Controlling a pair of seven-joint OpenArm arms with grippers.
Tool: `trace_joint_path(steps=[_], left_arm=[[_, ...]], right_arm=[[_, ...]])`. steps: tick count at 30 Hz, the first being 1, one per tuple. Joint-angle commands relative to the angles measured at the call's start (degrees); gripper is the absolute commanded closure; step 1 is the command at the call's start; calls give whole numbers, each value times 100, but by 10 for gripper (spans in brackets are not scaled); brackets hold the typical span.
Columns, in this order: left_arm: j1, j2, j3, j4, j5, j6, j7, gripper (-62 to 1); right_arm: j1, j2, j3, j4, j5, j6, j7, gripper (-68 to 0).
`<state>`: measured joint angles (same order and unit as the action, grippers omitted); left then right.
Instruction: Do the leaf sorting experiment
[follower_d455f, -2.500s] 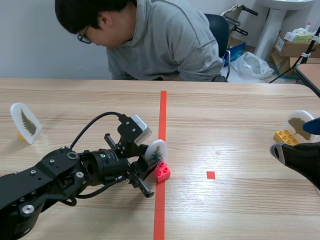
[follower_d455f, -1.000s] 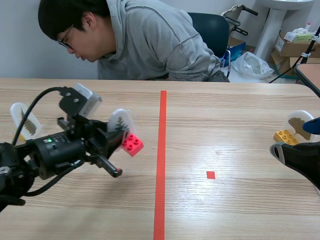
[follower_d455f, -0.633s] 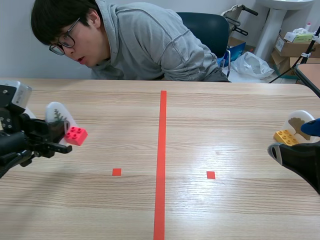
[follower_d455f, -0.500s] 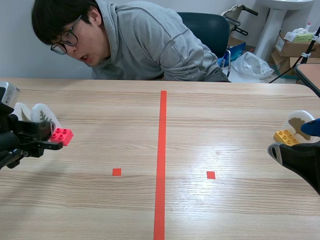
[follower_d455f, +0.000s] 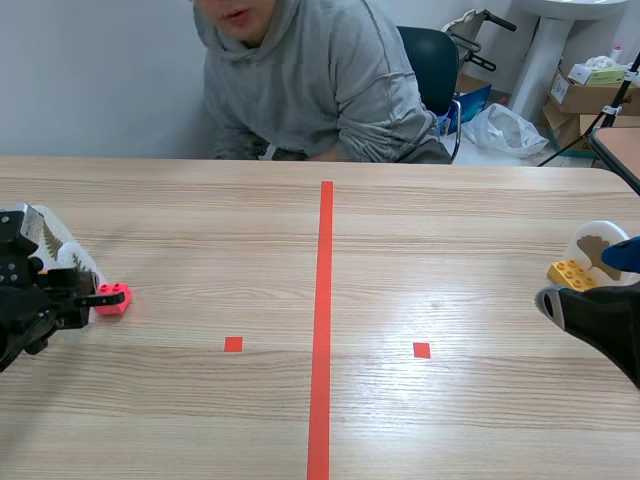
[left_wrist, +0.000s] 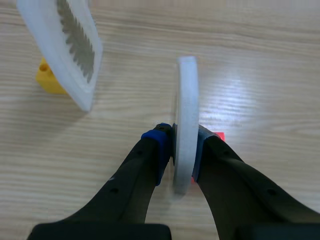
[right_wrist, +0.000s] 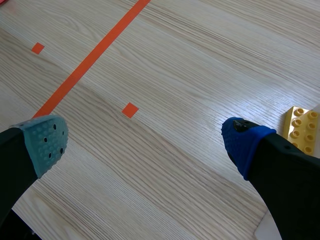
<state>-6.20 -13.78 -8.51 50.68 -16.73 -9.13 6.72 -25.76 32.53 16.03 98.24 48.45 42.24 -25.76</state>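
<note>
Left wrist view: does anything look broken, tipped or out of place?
Nothing stands out. The left end effector is shut on a white card seen edge-on, beside the fern-leaf card on its yellow brick.

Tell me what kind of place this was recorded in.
Probably a lab or office workroom set up for robot trials: a tape-marked wooden table, a leaf card held in the left gripper, a person opposite, cardboard boxes and a basin pedestal behind.

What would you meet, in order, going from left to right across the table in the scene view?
Fern card → red brick → small tape square → long tape line → second tape square → yellow brick.
</note>
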Motion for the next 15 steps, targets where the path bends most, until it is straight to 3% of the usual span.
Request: trace_joint_path(steps=[1,9,15], left_arm=[[-144,-52,7,-26,-15,24,-157,-32],[-433,-55,7,-605,153,264,-439,-32],[-463,-55,7,-684,284,621,-437,-32]], right_arm=[[20,46,76,70,81,48,66,-638],[20,46,76,70,81,48,66,-638],[20,46,76,70,81,48,66,-638]])
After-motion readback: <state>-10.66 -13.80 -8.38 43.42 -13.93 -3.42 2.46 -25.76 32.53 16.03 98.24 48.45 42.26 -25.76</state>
